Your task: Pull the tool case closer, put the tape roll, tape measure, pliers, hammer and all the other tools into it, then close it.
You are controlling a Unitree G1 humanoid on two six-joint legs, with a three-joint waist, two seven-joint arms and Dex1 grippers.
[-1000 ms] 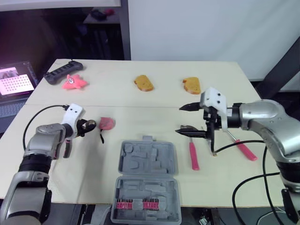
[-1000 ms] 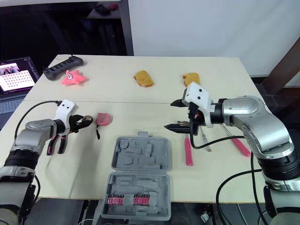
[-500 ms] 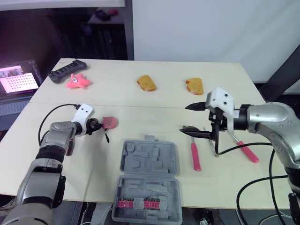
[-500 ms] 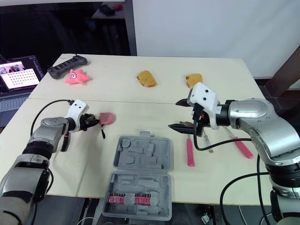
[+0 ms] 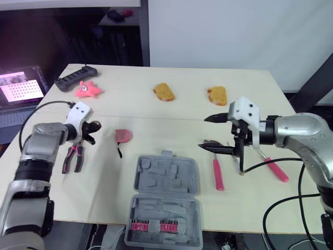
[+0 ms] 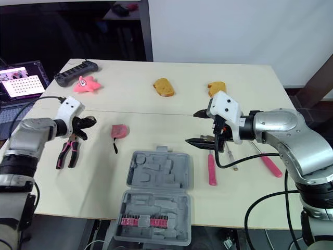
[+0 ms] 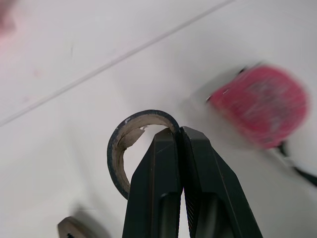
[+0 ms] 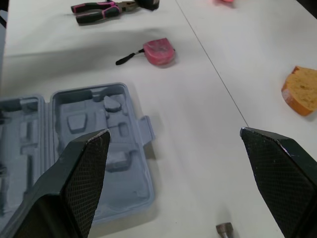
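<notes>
Tool case (image 5: pixel 165 179) lies open at the near edge, and the tape roll (image 7: pixel 113 159) is up in the left gripper (image 7: pixel 179 131)!
Look there: the left fingers are squeezed together on the roll's cardboard wall, holding it seemingly clear of the table (image 5: pixel 171 117), above the pliers (image 5: pixel 73 158). That's a carrying grip, I'd say, and the grey case sits flat between the two arms, moulded pockets up, ready to receive it. The pink tape measure (image 5: pixel 123 136) lies just beyond the case. Over on the other side the right gripper (image 5: pixel 206 133) hovers spread wide above a red-handled tool (image 5: pixel 217 174), likely lining up a grab. The tabletop is pale wood with a seam across it. Further back are toast-like pieces (image 5: pixel 162 92) and a pink star toy (image 5: pixel 87 89), with a laptop (image 5: pixel 21 88) off the left side and a white wall behind.
</notes>
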